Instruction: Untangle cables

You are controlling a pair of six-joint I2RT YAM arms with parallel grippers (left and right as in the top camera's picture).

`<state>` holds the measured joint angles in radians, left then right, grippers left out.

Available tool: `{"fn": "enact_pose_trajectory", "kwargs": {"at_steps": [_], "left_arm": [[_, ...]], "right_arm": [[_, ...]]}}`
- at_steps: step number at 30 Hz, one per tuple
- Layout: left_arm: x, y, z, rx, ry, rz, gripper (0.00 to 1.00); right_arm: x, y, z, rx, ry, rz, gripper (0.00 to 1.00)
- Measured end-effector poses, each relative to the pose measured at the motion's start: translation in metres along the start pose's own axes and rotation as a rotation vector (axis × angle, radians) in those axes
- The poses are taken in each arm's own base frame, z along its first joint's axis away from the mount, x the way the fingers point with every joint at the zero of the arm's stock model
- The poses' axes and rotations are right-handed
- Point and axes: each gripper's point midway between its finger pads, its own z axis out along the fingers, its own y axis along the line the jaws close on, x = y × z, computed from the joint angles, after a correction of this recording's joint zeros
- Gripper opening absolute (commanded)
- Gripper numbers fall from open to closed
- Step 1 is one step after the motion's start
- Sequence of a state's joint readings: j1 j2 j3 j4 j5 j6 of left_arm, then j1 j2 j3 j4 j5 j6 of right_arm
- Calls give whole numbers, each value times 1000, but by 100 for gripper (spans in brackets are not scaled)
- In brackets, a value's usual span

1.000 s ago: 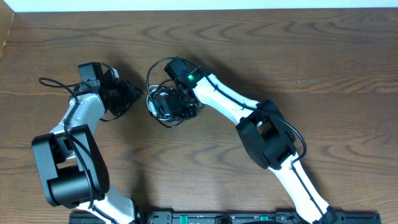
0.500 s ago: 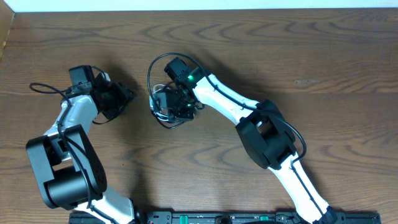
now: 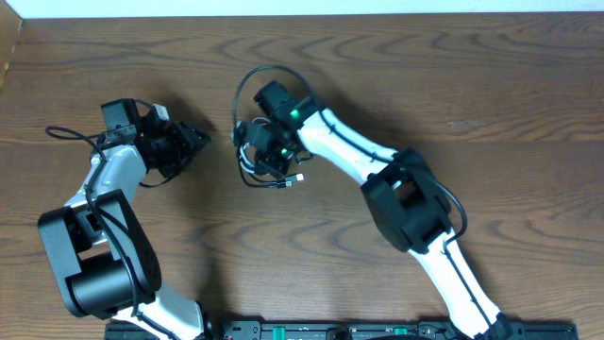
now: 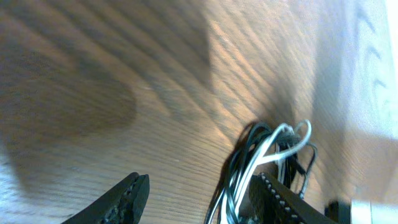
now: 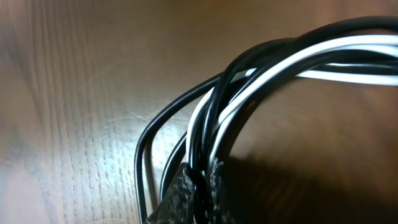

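A dark, wood-grain worktop (image 3: 491,85) fills the overhead view, with a pale strip (image 3: 302,7) along its far edge. Two robot arms reach in from the near side. The left arm (image 3: 109,184) bends towards the middle and the right arm (image 3: 354,156) stretches across from the right.

One tangled bundle of cables (image 3: 247,172) lies near the centre of the worktop, beneath the right arm's tip. The right wrist view shows two white strands and at least three black ones (image 5: 280,68). How many separate cords they make cannot be told.

The right jaws are pinched tight on those black and white strands. The left jaws stand partly apart with nothing between them, just beside the bundle (image 4: 258,146).
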<state>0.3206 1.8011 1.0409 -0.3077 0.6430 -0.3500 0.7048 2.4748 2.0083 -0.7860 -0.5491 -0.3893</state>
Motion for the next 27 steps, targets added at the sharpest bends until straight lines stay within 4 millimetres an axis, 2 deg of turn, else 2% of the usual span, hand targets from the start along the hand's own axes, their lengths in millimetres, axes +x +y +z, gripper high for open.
{"fn": "enact_pose_trajectory", "kwargs": {"at_steps": [7,10,14,18,27], "left_arm": [[5,-24,-2,138,34,90,56],[8,-33,-3,192,46,127,56],[12,-50,-8,294,61,196,56],[20,-70,-15,419,86,283,56],[34,-89,-16,506,117,358,55]], "right_arm": [[-22,-32,-34,-98,-191,222,1],[-32,-39,-49,-163,-266,279,1],[-41,-41,-65,-249,-332,334,1],[-52,-33,-76,-348,-374,373,1],[-78,-25,-93,-452,-457,383,1]]}}
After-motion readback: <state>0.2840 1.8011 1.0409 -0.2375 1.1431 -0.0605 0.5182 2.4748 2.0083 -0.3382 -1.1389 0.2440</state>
